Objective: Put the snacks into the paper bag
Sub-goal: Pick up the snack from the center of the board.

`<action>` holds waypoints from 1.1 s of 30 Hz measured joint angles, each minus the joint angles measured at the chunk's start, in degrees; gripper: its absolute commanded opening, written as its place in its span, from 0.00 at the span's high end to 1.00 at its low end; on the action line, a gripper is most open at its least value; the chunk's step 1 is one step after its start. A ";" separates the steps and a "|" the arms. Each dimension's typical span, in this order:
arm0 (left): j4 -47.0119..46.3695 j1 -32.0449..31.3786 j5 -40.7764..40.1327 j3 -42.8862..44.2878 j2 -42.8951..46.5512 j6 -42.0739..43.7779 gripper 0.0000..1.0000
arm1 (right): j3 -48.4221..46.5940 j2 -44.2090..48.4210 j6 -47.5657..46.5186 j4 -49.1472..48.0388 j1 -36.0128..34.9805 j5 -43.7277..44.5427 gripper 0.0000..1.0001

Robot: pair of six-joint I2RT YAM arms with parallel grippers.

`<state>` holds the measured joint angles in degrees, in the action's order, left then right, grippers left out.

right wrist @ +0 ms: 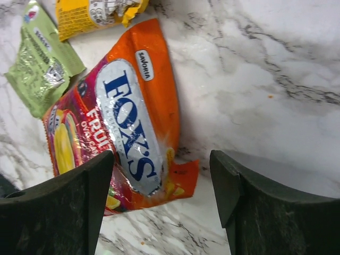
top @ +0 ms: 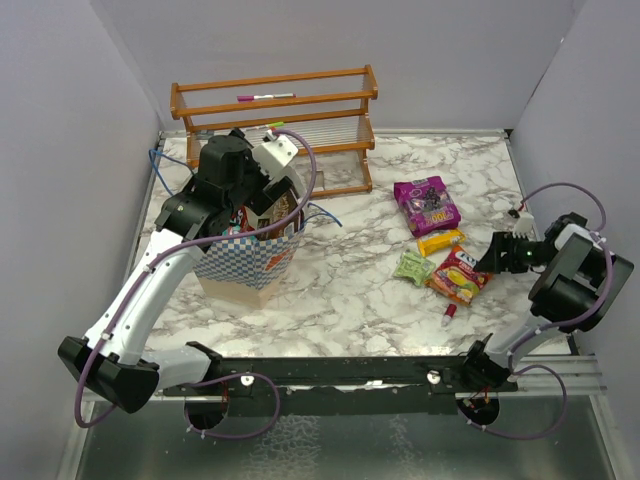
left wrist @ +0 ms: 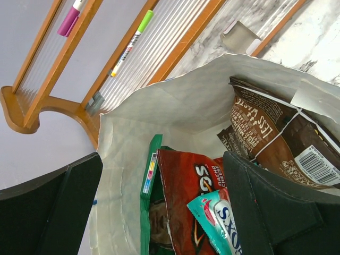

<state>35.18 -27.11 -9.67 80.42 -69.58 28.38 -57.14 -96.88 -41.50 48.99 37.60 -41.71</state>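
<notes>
The checkered paper bag (top: pixel 245 265) stands at the left, its white inside (left wrist: pixel 175 106) filling the left wrist view. Inside it lie a green chips packet (left wrist: pixel 149 180), a red Doritos bag (left wrist: pixel 194 202), a teal candy pack (left wrist: pixel 220 220) and a brown bag (left wrist: pixel 276 138). My left gripper (top: pixel 262 205) (left wrist: pixel 162 175) hangs open over the bag's mouth, holding nothing. On the table at the right lie a magenta pack (top: pixel 427 204), a yellow pack (top: pixel 440 241), a light-green packet (top: pixel 412 265) (right wrist: pixel 40 64) and a red-orange candy pack (top: pixel 460 275) (right wrist: pixel 127 122). My right gripper (top: pixel 497 252) (right wrist: pixel 162 170) is open just over that pack's near corner.
A wooden rack (top: pixel 275 110) (left wrist: pixel 32 106) with markers on it stands behind the bag. A tiny red-pink object (top: pixel 451 313) lies near the front edge, by the candy pack. Walls close in the table's left, right and back sides.
</notes>
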 measured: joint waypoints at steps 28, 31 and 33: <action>0.00 0.00 1.55 0.55 0.00 -0.17 0.01 | -13.46 -3.69 -12.11 18.14 0.00 -10.86 0.99; -0.04 0.00 1.53 0.90 0.02 -0.46 0.01 | -15.91 -2.23 -14.27 21.55 0.00 -11.56 0.99; -0.02 0.00 1.51 0.90 0.02 -0.66 0.01 | -17.38 -1.36 -15.56 23.32 0.00 -11.93 0.99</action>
<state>35.16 -27.11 -8.16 81.32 -69.56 27.73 -74.52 -98.24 -57.06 72.31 37.60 -53.65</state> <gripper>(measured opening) 0.990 0.025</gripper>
